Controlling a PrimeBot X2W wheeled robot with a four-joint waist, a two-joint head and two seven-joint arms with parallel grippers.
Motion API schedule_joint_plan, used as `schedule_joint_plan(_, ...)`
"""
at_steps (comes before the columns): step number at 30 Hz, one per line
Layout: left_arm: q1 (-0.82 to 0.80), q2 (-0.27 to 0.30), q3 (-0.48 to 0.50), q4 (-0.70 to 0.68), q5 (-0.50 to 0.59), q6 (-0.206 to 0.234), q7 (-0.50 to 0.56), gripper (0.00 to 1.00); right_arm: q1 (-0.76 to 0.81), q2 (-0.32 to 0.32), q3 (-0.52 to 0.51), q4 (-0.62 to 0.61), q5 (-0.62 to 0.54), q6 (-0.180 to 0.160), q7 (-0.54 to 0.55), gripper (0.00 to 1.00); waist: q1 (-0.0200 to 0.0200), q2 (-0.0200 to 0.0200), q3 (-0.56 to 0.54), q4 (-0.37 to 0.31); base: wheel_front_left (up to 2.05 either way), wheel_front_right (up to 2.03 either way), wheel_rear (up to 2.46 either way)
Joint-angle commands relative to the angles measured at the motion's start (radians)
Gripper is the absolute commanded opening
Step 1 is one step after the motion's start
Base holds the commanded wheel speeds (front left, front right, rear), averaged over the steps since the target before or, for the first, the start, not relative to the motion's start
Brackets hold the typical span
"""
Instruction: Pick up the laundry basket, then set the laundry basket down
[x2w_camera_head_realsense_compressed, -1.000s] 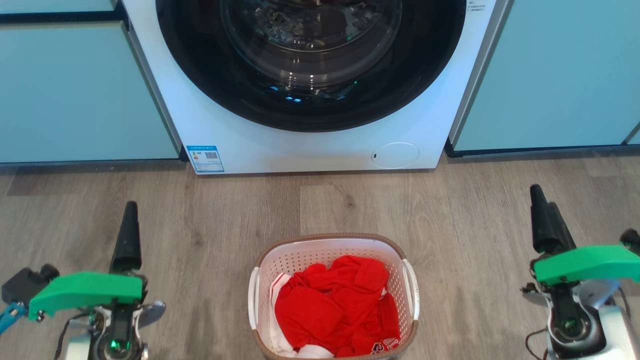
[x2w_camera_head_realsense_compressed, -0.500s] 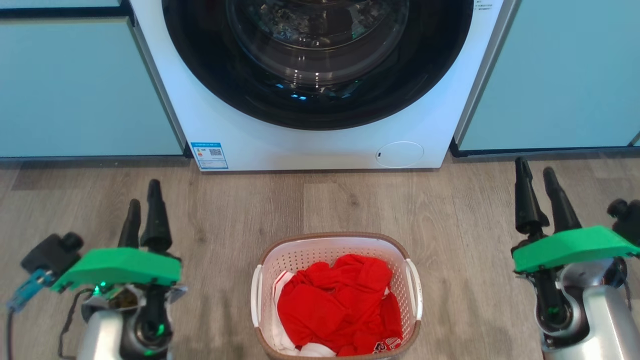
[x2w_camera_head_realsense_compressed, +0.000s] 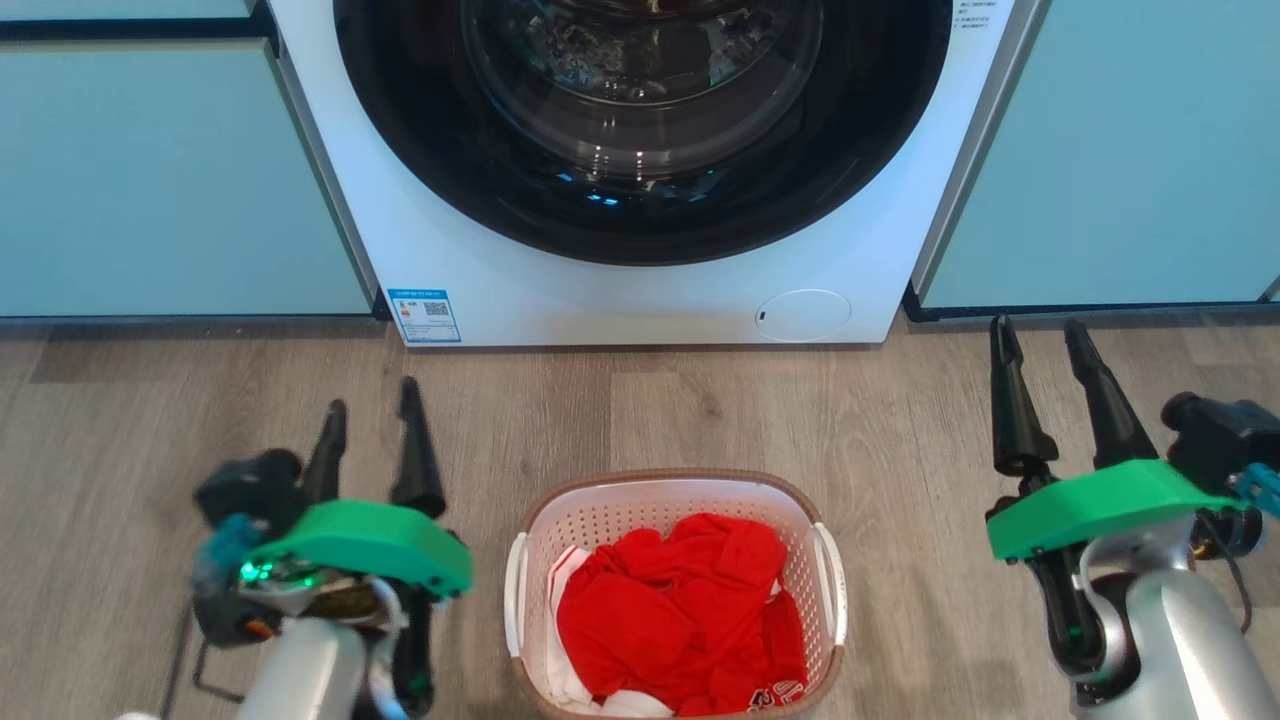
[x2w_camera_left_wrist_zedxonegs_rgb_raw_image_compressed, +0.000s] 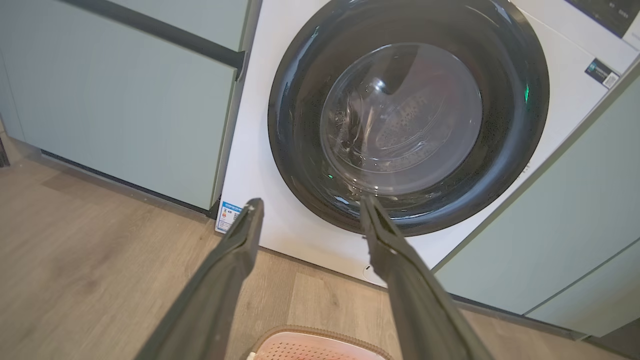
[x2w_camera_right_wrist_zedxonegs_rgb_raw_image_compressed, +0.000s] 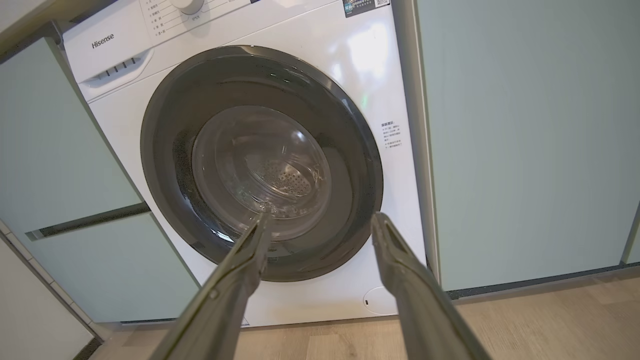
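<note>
1. Right now the laundry basket (x2w_camera_head_realsense_compressed: 665, 476) sits on the wood floor (x2w_camera_head_realsense_compressed: 700, 400) in front of the washer (x2w_camera_head_realsense_compressed: 640, 305). It is between the two arms and apart from both. The left wrist view catches its brown rim at the bottom edge.
2. The left gripper (x2w_camera_head_realsense_compressed: 372, 400) hangs just left of the basket, its fingers spread with nothing between them. The right gripper (x2w_camera_head_realsense_compressed: 1037, 325) is further off to the right, fingers likewise parted and empty.
3. I'd expect the basket to be light and fairly stiff, being thin perforated plastic. The heap of red clothing (x2w_camera_head_realsense_compressed: 680, 620) inside is soft and should add little weight. The walls may flex if squeezed, and smooth plastic could slip.
4. The sensible holds look like the white left handle (x2w_camera_head_realsense_compressed: 513, 590) and right handle (x2w_camera_head_realsense_compressed: 833, 585), one per gripper, so it lifts level.
5. The Hisense logo (x2w_camera_right_wrist_zedxonegs_rgb_raw_image_compressed: 102, 41) reads clearly on the washer's panel. A blue-and-white sticker (x2w_camera_head_realsense_compressed: 424, 315) with a QR code sits at the washer's lower left corner, its print too small to read.
</note>
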Motion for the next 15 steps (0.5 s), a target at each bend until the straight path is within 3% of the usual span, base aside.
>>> schedule_joint_plan(1,-0.079,0.023,-0.009,-0.032,0.045,0.018,-0.017,1.00,-0.051,-0.015,0.015,-0.036,-0.041,0.005,-0.016,1.00,0.0000,0.0000,-0.001,0.000,0.00,0.00,0.00)
schedule_joint_plan(6,-0.105,0.068,-0.129,-0.010,0.114,0.082,-0.031,1.00,-0.039,-0.022,0.046,0.028,-0.103,0.005,-0.031,1.00,0.0000,0.0000,-0.007,-0.001,0.00,0.00,0.00)
schedule_joint_plan(15,-0.143,0.098,-0.265,0.076,0.172,0.106,-0.058,1.00,-0.053,-0.029,0.081,0.125,-0.174,0.006,-0.057,1.00,0.0000,0.0000,-0.020,0.000,0.00,0.00,0.00)
